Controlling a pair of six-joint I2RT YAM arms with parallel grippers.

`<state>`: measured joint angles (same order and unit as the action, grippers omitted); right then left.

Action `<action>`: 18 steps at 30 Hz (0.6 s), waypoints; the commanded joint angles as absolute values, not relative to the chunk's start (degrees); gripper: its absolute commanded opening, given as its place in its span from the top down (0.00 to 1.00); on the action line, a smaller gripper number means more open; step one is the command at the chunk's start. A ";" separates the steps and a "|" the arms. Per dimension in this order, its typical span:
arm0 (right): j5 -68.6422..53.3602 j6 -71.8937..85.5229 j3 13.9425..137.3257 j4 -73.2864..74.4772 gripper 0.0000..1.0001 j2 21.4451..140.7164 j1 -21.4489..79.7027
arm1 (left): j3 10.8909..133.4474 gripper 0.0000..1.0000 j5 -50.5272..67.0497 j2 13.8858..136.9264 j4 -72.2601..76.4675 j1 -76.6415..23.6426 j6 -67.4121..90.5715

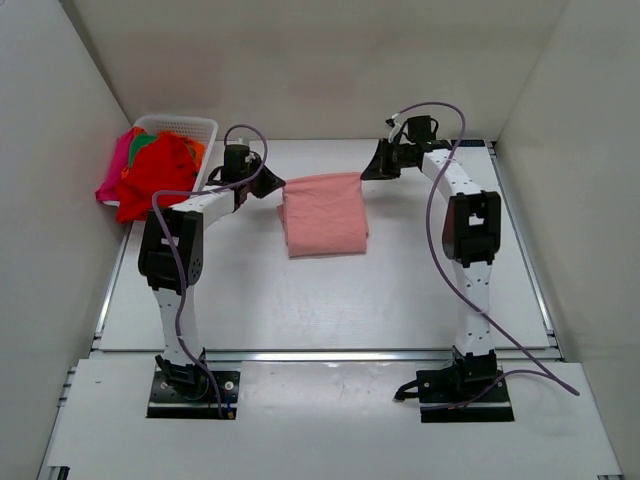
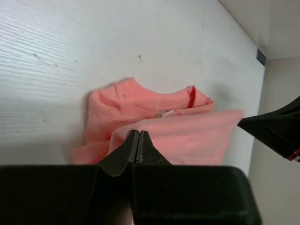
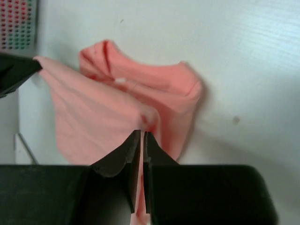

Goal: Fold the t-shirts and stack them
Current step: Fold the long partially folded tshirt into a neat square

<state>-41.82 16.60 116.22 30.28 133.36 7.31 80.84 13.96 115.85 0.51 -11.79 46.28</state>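
Left fingers (image 2: 120, 154) and right fingers (image 3: 117, 157) each pinch a far corner of the pink shirt (image 1: 323, 213), that edge seemingly held up off the white bench (image 1: 300, 300).

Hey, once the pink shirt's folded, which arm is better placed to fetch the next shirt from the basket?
Left. The basket with the red shirt sits far left, beside the left gripper; the right gripper is across the pink shirt. Both grip it now.
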 commanded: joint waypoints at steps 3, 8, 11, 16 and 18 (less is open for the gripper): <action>-35.80 14.16 133.56 34.97 0.78 145.18 6.86 | 84.80 0.79 8.52 120.22 4.65 -10.55 47.02; -21.05 12.41 136.33 34.11 0.51 144.59 8.09 | 93.51 0.46 7.49 125.07 2.65 -9.32 46.85; -12.68 8.28 131.24 31.74 0.45 138.09 10.45 | 89.66 0.35 1.51 119.37 7.10 -9.67 46.32; -8.26 5.18 118.85 26.12 0.48 124.30 15.89 | 80.18 0.31 2.62 107.69 9.93 -7.30 47.54; -8.35 5.80 112.53 24.70 0.47 121.13 18.36 | 76.48 0.30 5.53 104.52 11.07 -5.98 47.90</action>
